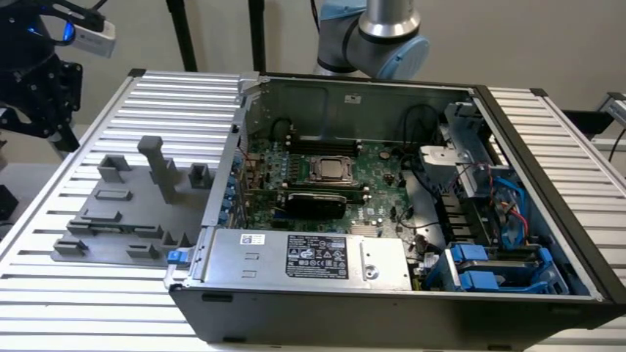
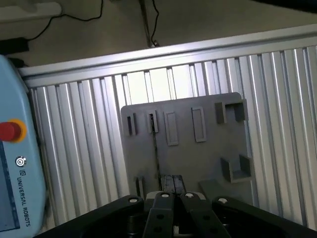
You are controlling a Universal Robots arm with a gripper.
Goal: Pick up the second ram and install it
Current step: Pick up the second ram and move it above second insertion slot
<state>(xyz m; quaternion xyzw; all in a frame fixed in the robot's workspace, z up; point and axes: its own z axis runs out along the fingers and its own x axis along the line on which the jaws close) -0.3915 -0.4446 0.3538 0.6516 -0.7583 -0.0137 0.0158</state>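
Black gripper (image 2: 172, 186) fingers sit closest to the wrist camera, pressed together with no gap showing between their ribbed tips. They hang over the near edge of the grey holder plate (image 2: 198, 163), which lies flat on the ribbed aluminium surface (image 2: 89, 129). A thin dark strip (image 2: 156, 153) runs from just ahead of the tips to one of the plate's narrow slots. It cannot be told whether that strip is the second ram seen edge-on, but the gripper does not touch it. A teach pendant (image 2: 15, 163) with a red button (image 2: 10, 131) lies beside the plate. In the exterior view the plate lies on the exterior view's left, touching the open computer case (image 1: 391, 312), whose motherboard (image 1: 377, 165) carries a black expansion card (image 1: 313, 202).
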